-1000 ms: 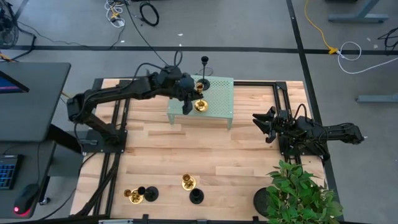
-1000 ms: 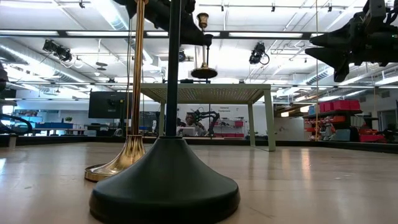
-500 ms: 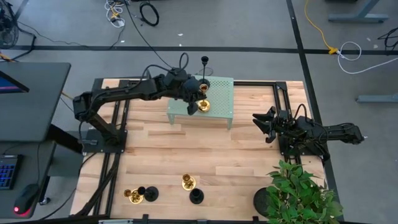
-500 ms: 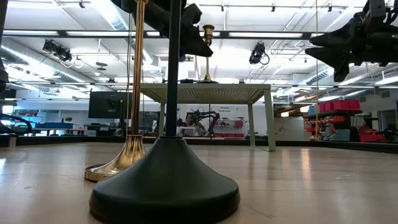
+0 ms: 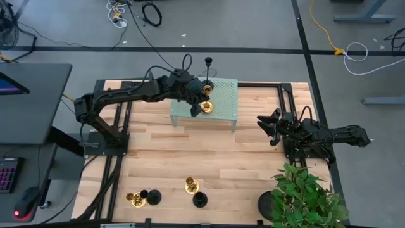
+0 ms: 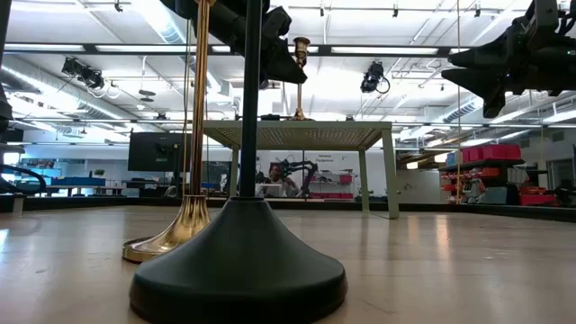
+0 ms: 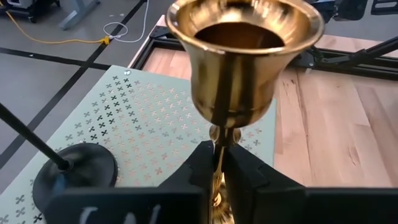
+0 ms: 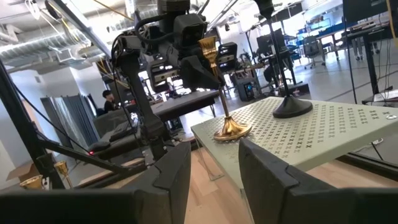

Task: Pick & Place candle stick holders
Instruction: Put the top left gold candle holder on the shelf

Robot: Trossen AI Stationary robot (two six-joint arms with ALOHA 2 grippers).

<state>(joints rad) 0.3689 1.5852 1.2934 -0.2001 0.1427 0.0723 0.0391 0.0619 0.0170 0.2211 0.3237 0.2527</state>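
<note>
A brass candlestick holder (image 5: 206, 106) stands on the pale green perforated stand (image 5: 224, 107) at the table's far middle. My left gripper (image 5: 200, 102) is shut on it; its cup (image 7: 242, 56) shows large in the left wrist view. A black holder (image 5: 208, 82) stands by its base on the same stand, farther back. Two brass holders (image 5: 134, 199) (image 5: 192, 185) and two black ones (image 5: 152, 197) (image 5: 200, 200) stand near the table's front edge. My right gripper (image 5: 264, 126) is open and empty at the right side. My left gripper pinches the brass holder's thin stem (image 7: 219, 152) just below the cup between its two fingers (image 7: 200, 171). The fingers come slanting down from the table's left and lie across the stem. The holder is upright, its round base (image 8: 229, 129) on the stand's top.
A black pot with a green plant (image 5: 304, 199) stands at the front right corner. Bare wooden table (image 5: 209, 155) lies between the stand and the front holders. A desk (image 5: 31, 101) is beyond the table's left edge.
My left gripper has gone a little toward the table's right edge and down with the brass holder. The holder stayed upright; its base, a little above the stand a second ago, now sits on the stand's top. The gripper stays shut on the stem.
</note>
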